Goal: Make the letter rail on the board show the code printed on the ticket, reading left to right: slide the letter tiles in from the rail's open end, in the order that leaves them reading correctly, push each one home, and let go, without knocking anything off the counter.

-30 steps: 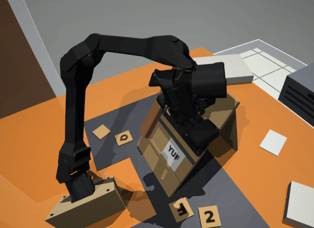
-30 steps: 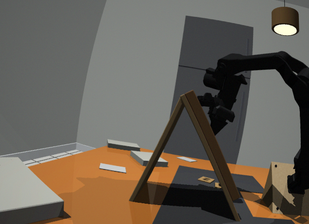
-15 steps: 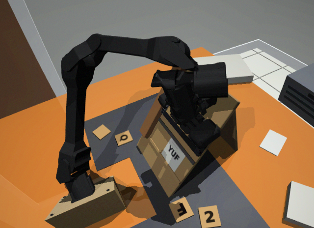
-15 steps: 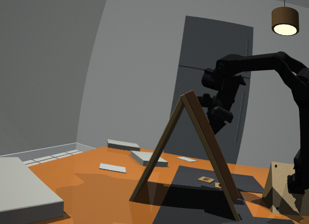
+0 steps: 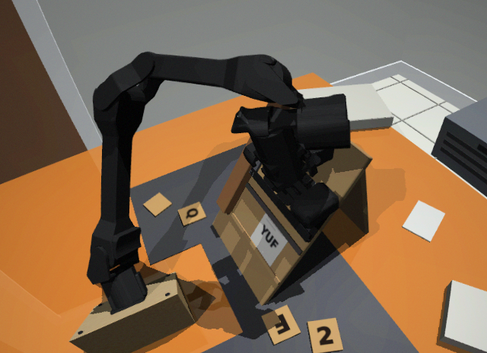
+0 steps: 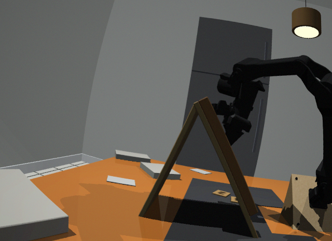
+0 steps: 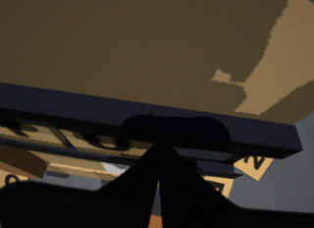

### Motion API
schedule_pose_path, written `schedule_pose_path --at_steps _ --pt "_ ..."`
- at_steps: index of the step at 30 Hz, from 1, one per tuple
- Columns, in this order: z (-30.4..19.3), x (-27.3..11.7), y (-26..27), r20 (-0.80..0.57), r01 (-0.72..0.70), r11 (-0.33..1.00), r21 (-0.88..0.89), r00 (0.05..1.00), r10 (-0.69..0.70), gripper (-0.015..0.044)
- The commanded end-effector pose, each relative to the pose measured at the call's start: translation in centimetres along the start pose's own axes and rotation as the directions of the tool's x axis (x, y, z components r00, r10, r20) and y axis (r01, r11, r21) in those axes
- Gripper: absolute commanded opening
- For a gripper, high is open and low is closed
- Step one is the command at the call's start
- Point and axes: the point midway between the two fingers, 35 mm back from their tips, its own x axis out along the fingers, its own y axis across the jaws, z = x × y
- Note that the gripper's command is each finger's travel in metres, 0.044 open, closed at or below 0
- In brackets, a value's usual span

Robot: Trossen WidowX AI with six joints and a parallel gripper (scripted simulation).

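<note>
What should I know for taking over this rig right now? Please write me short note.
Gripper: shut with nothing held, by the rail.
Ticket: YUF.
Done: two tiles in the rail; letters mostly hidden.
Left: a third tile. The part-shadowed one below the board's open-end side is probably F. Check that both tiles are home.
</note>
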Motion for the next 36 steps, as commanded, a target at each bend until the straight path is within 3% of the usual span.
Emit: schedule_pose_path --at_steps 1,36 --pt "0.03 -0.01 0.21 0.002 -0.003 1.000 0.006 1.000 0.002 0.0000" --pt "-0.14 -0.22 0.89 0.002 -0.003 1.000 0.006 1.000 0.003 0.0000"
